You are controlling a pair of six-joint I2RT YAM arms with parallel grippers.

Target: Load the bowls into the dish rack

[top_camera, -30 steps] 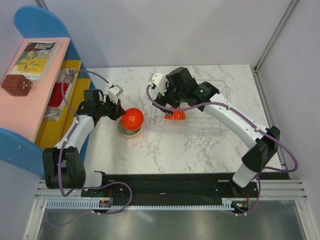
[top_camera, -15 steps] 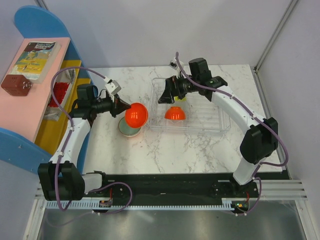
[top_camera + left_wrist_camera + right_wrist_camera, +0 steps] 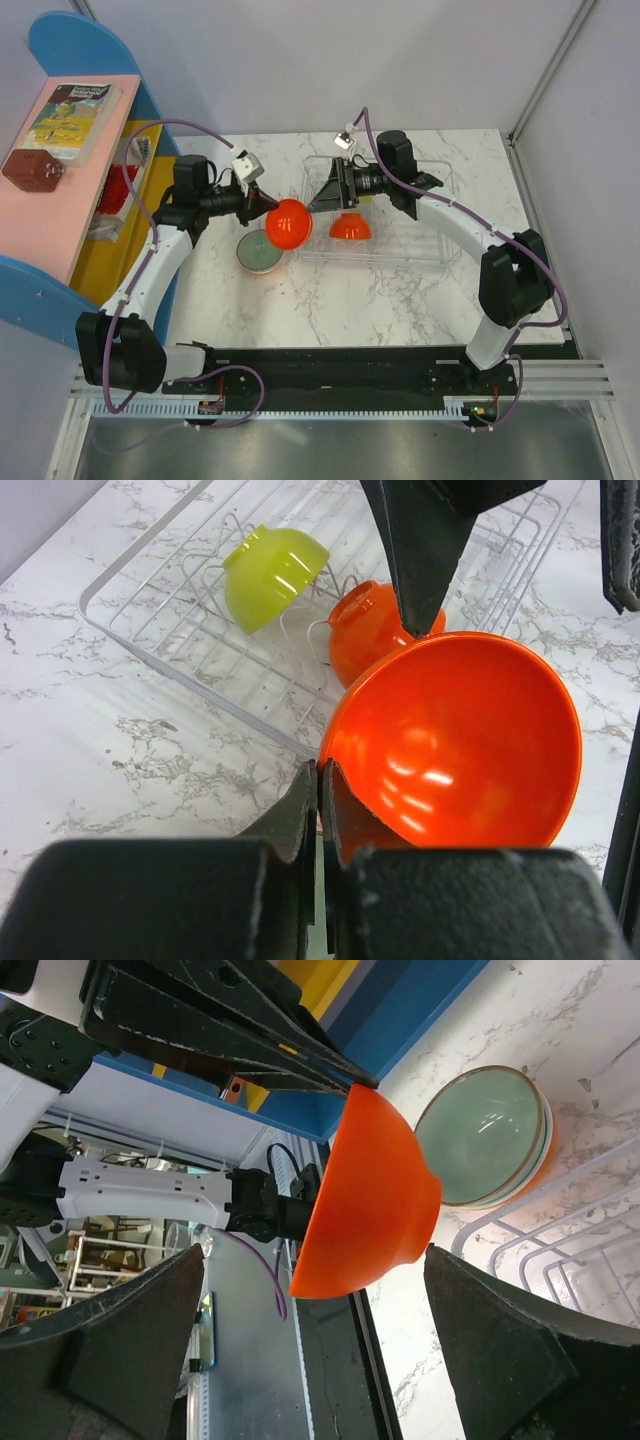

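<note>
Orange bowl (image 3: 455,745) pinched by the rim in left gripper (image 3: 320,780), right gripper (image 3: 320,195) spread wide either side of it. Book (image 3: 72,112) cover text too blurry to read.

The orange bowl (image 3: 460,740) is seen as smooth, glossy plastic with bright highlights inside, and the same gloss is shown by the lime green bowl (image 3: 270,575) at eleven o'clock of it. The dish rack (image 3: 180,675) is formed of thin white-coated wire. The table (image 3: 380,300) is finished in a smooth white veined marble pattern, and the fingers (image 3: 110,1340) of the right gripper (image 3: 315,1260) are rendered matt black, faintly grainy.
</note>
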